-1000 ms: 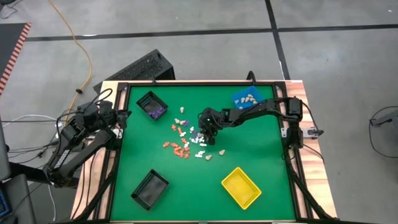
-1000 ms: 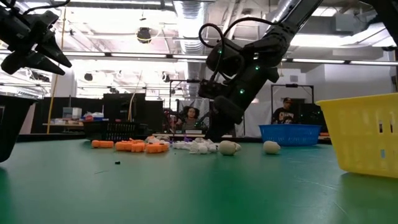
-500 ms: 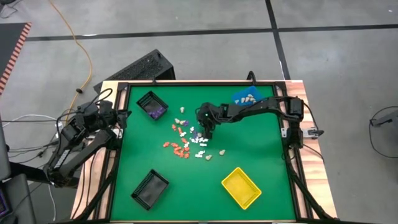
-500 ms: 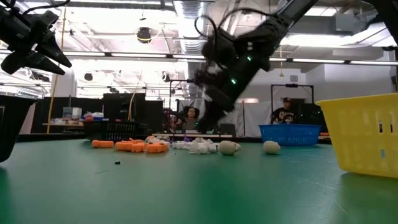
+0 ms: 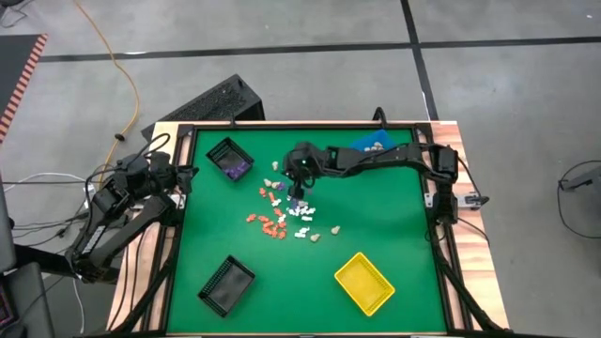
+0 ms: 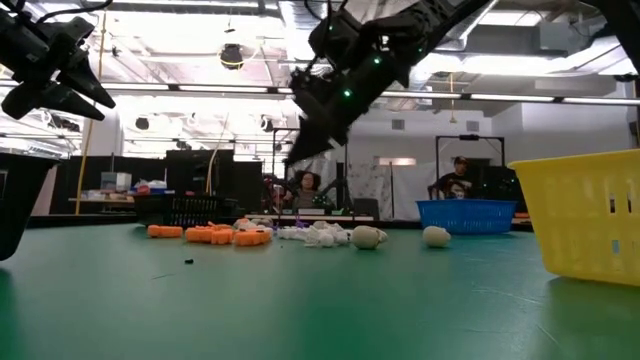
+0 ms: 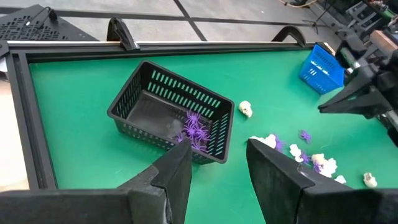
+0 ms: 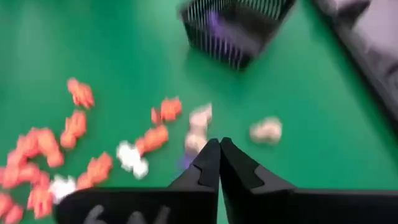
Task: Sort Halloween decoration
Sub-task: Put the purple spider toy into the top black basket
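Fingers of the right gripper (image 8: 219,146) pressed together above the Halloween decoration (image 5: 282,211).
Whether they pinch a piece, I cannot tell; left gripper (image 7: 217,165) waits with fingers apart.

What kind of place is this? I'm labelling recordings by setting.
Likely a robotics lab or workshop hall: a framed green table on bare concrete floor, exposed ceiling ducts, and people at workstations behind it.
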Controlling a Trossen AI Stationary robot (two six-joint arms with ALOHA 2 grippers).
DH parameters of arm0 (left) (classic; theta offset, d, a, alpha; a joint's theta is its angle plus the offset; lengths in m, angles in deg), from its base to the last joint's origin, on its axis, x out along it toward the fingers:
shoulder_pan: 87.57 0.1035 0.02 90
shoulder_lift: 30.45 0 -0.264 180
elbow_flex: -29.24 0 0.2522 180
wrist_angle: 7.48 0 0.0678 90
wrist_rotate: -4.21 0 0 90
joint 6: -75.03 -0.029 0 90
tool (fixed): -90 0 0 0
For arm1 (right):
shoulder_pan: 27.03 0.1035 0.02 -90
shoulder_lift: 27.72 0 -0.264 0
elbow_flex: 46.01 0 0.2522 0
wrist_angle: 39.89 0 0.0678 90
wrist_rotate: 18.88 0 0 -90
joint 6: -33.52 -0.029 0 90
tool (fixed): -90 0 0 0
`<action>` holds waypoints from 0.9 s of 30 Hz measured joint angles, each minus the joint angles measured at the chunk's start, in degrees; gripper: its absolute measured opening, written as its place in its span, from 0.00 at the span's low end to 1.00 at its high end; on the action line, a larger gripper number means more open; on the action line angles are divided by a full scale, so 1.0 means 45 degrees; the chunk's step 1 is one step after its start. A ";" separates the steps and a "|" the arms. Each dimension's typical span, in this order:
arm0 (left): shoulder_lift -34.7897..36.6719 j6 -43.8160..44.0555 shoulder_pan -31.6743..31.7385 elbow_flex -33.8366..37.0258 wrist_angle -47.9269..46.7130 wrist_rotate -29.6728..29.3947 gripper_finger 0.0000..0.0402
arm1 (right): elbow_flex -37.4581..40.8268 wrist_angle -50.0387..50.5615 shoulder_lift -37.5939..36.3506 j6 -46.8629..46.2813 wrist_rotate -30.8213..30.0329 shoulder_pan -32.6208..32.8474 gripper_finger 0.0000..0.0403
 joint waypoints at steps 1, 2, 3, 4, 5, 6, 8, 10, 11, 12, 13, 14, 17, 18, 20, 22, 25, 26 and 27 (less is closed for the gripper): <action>0.0000 0.0000 0.0003 0.0000 0.0003 -0.0001 0.36 | -0.0061 0.0652 0.0000 -0.0081 -0.0005 -0.0008 0.14; 0.0000 0.0000 0.0005 0.0000 -0.0002 0.0002 0.36 | -0.0116 0.1297 0.0000 -0.0124 -0.0005 -0.0015 0.19; 0.0000 0.0000 0.0000 0.0000 -0.0002 0.0004 0.36 | -0.0138 0.1904 0.0000 -0.0139 -0.0005 0.0002 0.24; 0.0000 0.0000 0.0000 0.0000 -0.0002 0.0002 0.36 | -0.0138 0.2406 0.0000 -0.0148 -0.0023 0.0056 0.29; 0.0000 0.0000 0.0001 0.0000 -0.0002 0.0002 0.36 | -0.0138 0.2889 0.0000 -0.0144 -0.0022 0.0096 0.34; 0.0000 0.0000 0.0001 0.0000 -0.0002 0.0005 0.36 | -0.0141 0.3377 0.0000 -0.0092 -0.0019 0.0159 0.38; 0.0000 -0.0004 0.0004 0.0000 -0.0002 0.0006 0.36 | -0.0140 0.4220 0.0000 0.0173 -0.0010 0.0280 0.48; 0.0000 0.0000 0.0000 0.0000 -0.0002 0.0007 0.36 | -0.0026 0.4424 -0.0004 0.0580 0.0018 0.0376 0.57; 0.0000 0.0000 0.0004 0.0000 -0.0002 0.0007 0.36 | 0.0092 0.4392 -0.0015 0.0733 0.0005 0.0429 0.61; 0.0000 -0.0003 0.0005 0.0000 -0.0002 0.0007 0.36 | 0.0179 0.4430 -0.0015 0.0904 0.0010 0.0437 0.63; 0.0000 0.0000 0.0003 0.0000 -0.0007 0.0012 0.36 | 0.0234 0.4444 -0.0015 0.1054 0.0015 0.0428 0.66; 0.0000 -0.0003 0.0000 0.0000 -0.0002 0.0012 0.36 | 0.0283 0.4444 -0.0015 0.1216 0.0019 0.0424 0.67; 0.0000 -0.0002 0.0000 0.0000 -0.0007 0.0012 0.36 | 0.0648 0.3908 -0.0029 0.1390 0.0008 0.0409 0.68; 0.0000 0.0000 0.0005 0.0000 -0.0007 0.0012 0.36 | 0.0860 0.3646 -0.0029 0.1384 0.0000 0.0380 0.68; 0.0000 -0.0002 0.0002 0.0000 -0.0007 0.0012 0.36 | 0.1185 0.3420 -0.0005 0.1324 0.0019 0.0245 0.68; 0.0000 -0.0004 0.0000 0.0000 -0.0007 0.0016 0.36 | 0.1276 0.3354 0.0000 0.1324 0.0029 0.0126 0.68; 0.0000 -0.0002 0.0000 0.0000 -0.0007 0.0015 0.36 | 0.1394 0.3128 -0.0024 0.1362 0.0015 0.0044 0.68; 0.0000 -0.0002 0.0002 -0.0002 -0.0007 0.0014 0.36 | 0.1509 0.2947 -0.0024 0.1384 0.0021 0.0047 0.68; 0.0000 -0.0005 0.0000 0.0000 -0.0007 0.0012 0.36 | 0.1619 0.2747 -0.0019 0.1382 0.0039 0.0059 0.68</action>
